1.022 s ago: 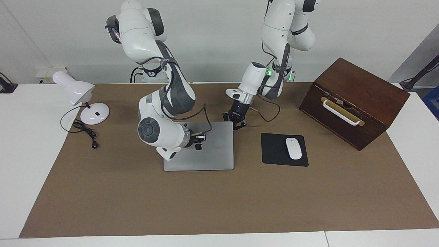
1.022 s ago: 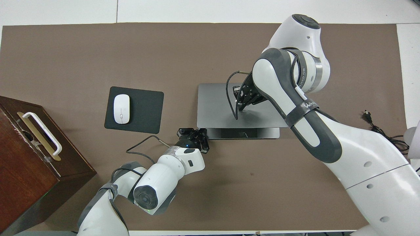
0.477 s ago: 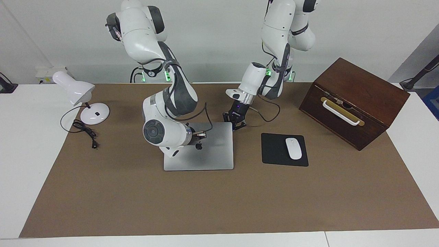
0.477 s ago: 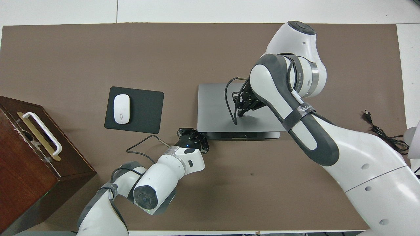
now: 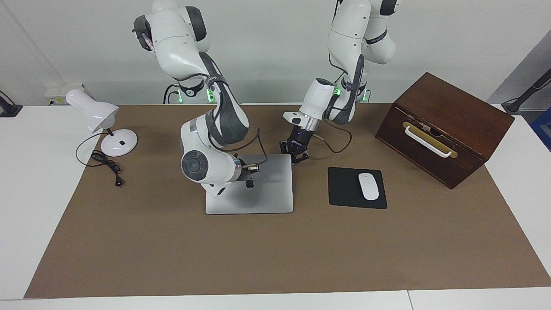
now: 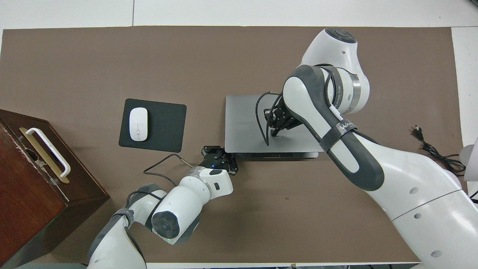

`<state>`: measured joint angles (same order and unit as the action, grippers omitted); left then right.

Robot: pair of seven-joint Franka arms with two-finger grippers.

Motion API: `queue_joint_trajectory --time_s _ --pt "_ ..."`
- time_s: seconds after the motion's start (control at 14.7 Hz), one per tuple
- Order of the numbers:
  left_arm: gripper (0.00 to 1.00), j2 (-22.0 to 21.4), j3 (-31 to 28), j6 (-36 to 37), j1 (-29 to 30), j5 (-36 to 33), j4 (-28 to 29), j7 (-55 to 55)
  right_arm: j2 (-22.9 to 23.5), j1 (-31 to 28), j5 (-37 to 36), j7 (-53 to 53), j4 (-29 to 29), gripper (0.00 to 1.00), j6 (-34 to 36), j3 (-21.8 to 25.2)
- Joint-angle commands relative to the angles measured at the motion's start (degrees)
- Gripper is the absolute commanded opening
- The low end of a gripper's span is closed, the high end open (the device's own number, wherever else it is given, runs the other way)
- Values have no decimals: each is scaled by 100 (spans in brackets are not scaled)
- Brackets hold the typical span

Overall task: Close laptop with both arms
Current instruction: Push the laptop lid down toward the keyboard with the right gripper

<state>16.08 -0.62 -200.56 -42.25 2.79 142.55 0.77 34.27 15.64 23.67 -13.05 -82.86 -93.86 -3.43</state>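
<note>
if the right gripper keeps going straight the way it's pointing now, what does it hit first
Most likely the thin silver-grey laptop. The right gripper points down at its lid beside the dark logo, with nothing between them. Whether it touches the lid already cannot be told, since depth is unclear here.
</note>
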Motion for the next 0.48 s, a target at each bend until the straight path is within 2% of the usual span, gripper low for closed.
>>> queue_joint_trajectory --time_s 0.0,0.41 --pt "0 396 -34 -1 174 -139 44 90 -325 17 32 66 -582 0 -360 -26" --pt "0 396 -34 8 174 -139 44 90 -334 26 32 66 -600 0 -388 -26"
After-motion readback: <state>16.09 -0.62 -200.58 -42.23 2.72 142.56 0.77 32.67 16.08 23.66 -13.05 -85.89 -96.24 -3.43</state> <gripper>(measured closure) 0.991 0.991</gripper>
